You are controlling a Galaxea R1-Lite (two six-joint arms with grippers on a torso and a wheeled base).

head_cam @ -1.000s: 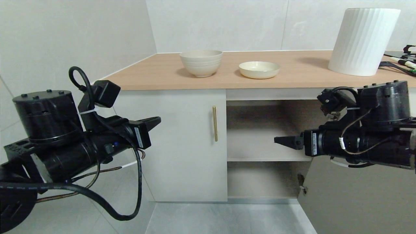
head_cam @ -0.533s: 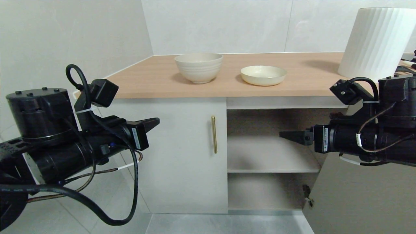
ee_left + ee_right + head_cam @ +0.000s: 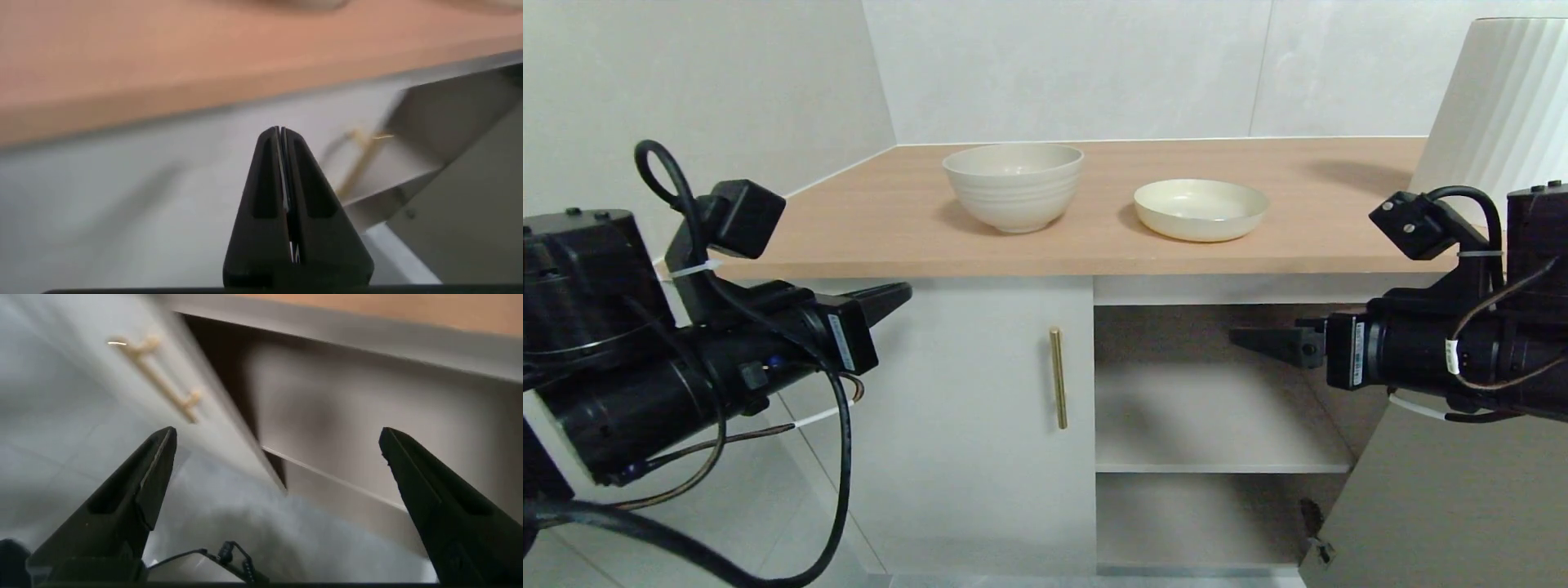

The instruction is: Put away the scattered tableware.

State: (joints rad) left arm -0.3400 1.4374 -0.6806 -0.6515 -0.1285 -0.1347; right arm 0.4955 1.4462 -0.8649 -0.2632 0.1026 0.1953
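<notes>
**Bowl and dish on the countertop, both grippers empty beneath it**

You have two pieces of tableware to deal with, and both sit on the countertop (image 3: 866, 237). The cream ribbed bowl (image 3: 1014, 186) stands upright toward the countertop's left half. The shallow pale dish (image 3: 1201, 209) lies near its middle, apart from the bowl. A tall white ribbed container (image 3: 1503, 114) stands at the countertop's right end.

Your left gripper (image 3: 897, 291) hangs just under the countertop's front edge, toward its left end. In the left wrist view, the left gripper (image 3: 282, 204) has its jaws pressed together with nothing between them.

Your right gripper (image 3: 1245, 336) sits below the countertop's right part, level with the open compartment there. In the right wrist view, the right gripper (image 3: 276, 445) has its jaws spread wide and holds nothing.

Under the countertop's left and middle, the cabinet door (image 3: 980, 425) is closed, with its brass handle (image 3: 1058, 377) upright. Under the right part, the second door (image 3: 1445, 506) is swung open, showing a shelf (image 3: 1217, 425).
</notes>
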